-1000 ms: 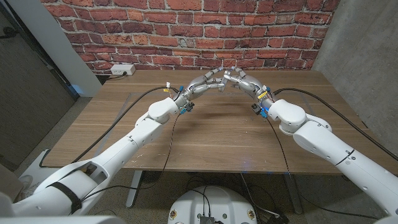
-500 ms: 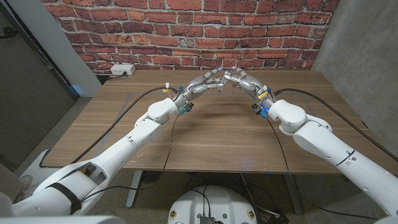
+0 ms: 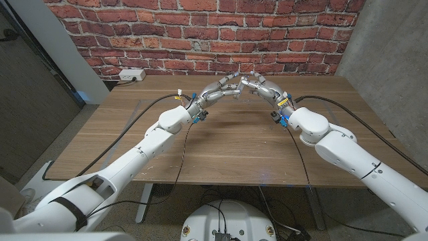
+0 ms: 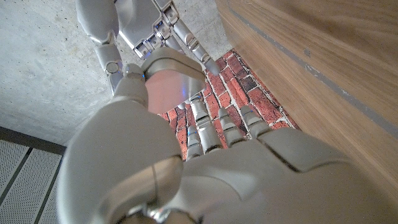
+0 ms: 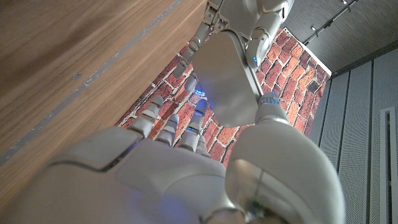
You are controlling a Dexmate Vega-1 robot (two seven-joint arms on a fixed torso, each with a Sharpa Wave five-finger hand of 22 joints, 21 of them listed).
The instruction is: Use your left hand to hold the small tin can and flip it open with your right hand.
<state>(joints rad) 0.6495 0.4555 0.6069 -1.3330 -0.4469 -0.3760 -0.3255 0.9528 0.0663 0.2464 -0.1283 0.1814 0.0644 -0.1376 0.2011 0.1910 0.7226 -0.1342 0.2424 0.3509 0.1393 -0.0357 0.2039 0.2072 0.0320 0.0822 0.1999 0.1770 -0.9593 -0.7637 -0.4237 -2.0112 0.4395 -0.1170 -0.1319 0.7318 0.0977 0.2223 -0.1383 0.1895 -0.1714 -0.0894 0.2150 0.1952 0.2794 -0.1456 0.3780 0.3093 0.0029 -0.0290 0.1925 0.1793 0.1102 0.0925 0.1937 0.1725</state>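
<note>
Both robot hands meet above the table: left robot hand grips the tin can and right robot hand is open beside it.

In the head view, the can is all but hidden between the fingertips of the left hand and the right hand over the far middle of the counter; it is too small there for its lid or hinge to be made out. In the left wrist view, only a blurred, shiny face of the can is seen, its curved rim in plain view. In the right wrist view, a dull metal face is seen, with fingers only at its edges. Whether the can is open cannot be told.
</note>
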